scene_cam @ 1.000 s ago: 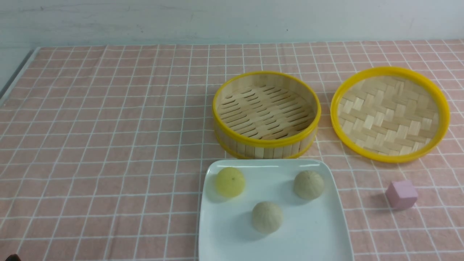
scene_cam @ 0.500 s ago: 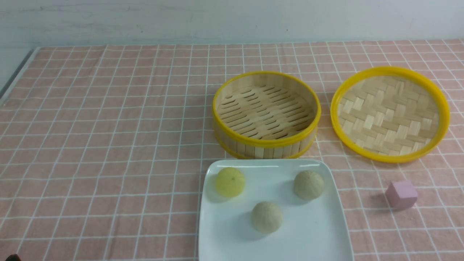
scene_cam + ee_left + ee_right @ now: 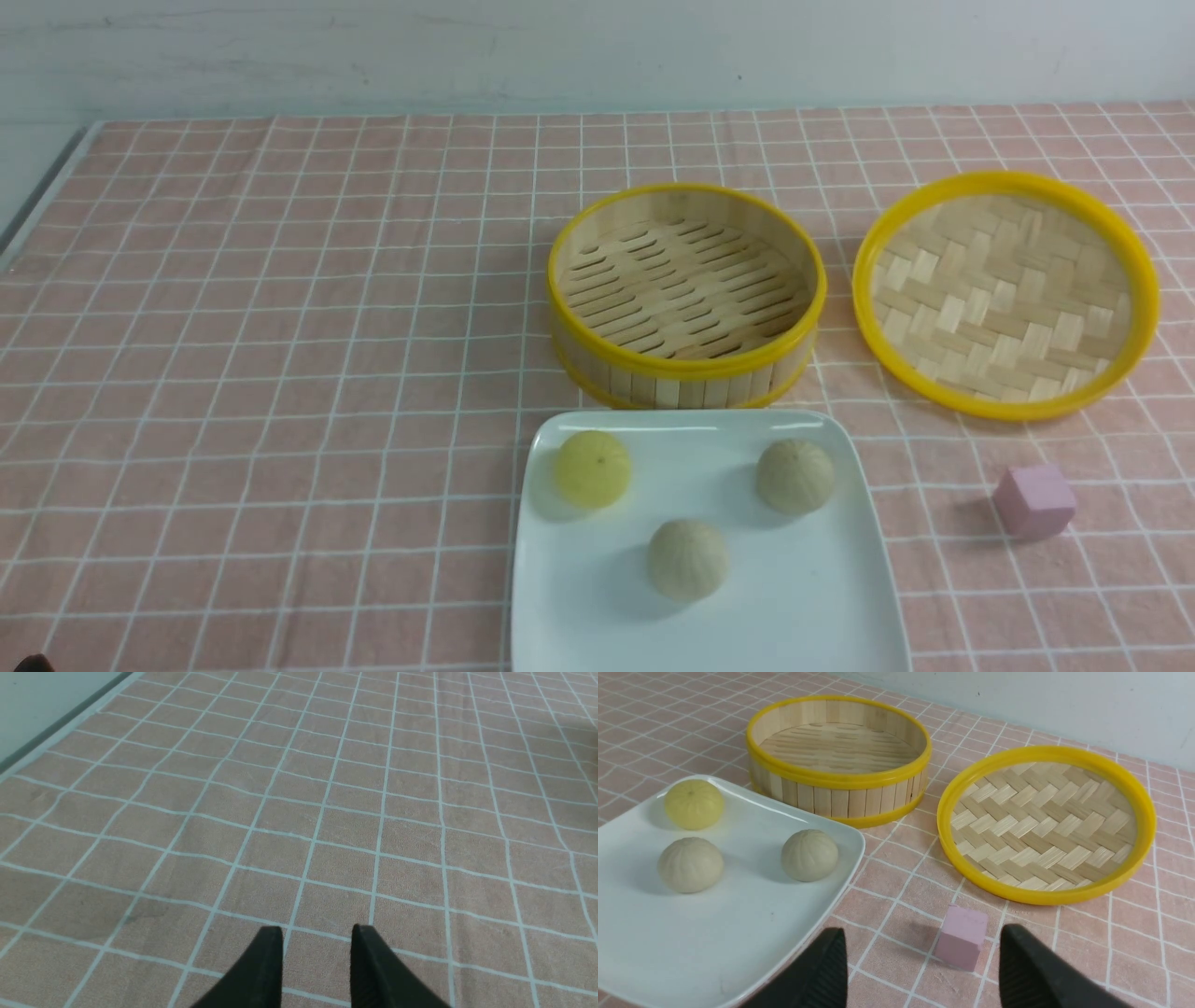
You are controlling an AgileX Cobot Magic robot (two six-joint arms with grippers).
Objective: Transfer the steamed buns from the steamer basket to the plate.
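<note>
Bamboo slats of the steamer basket (image 3: pixel 686 294) are seen bare; no bun is left inside; all three steamed buns (image 3: pixel 688 558) are found on the plate (image 3: pixel 803 616), well apart from one another; the task is judged complete. The buns are judged light, soft and easily dented; if one must be taken up, a gentle hold across its widest part is advised. The left gripper (image 3: pixel 316 938) is held partly spread over bare cloth, pinching nothing; the right gripper (image 3: pixel 922 942) is spread wide and empty above the worktop (image 3: pixel 280 373), near a pink cube (image 3: pixel 961 936).
</note>
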